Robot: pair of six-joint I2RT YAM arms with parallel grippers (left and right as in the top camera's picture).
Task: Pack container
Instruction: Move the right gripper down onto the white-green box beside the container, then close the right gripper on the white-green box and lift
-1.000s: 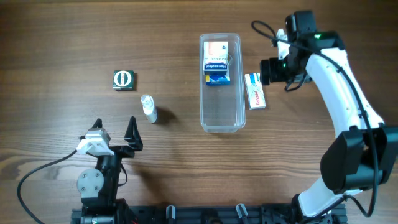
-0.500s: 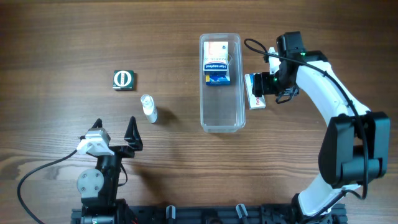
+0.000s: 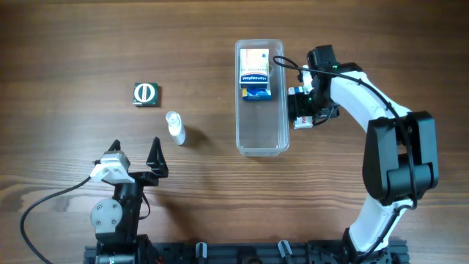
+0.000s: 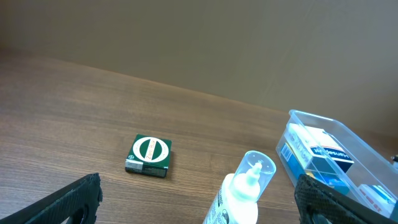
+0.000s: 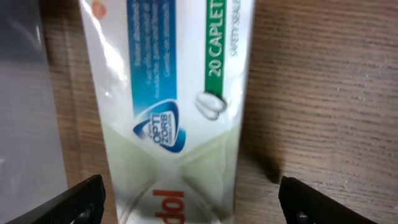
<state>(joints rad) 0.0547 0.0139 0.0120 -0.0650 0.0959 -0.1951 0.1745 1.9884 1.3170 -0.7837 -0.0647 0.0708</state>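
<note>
The right pincer (image 5: 193,208) is hovering, fingers apart, straddling the white box (image 5: 168,93) lying on the surface (image 3: 73,59) just right of the container (image 3: 260,132). The left pincer (image 3: 135,154) is gaping too, near the bottle (image 3: 174,127).

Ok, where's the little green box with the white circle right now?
In the overhead view the green box lies on bare wood at picture left, just up-left of the white bottle and far left of the clear container.
</note>
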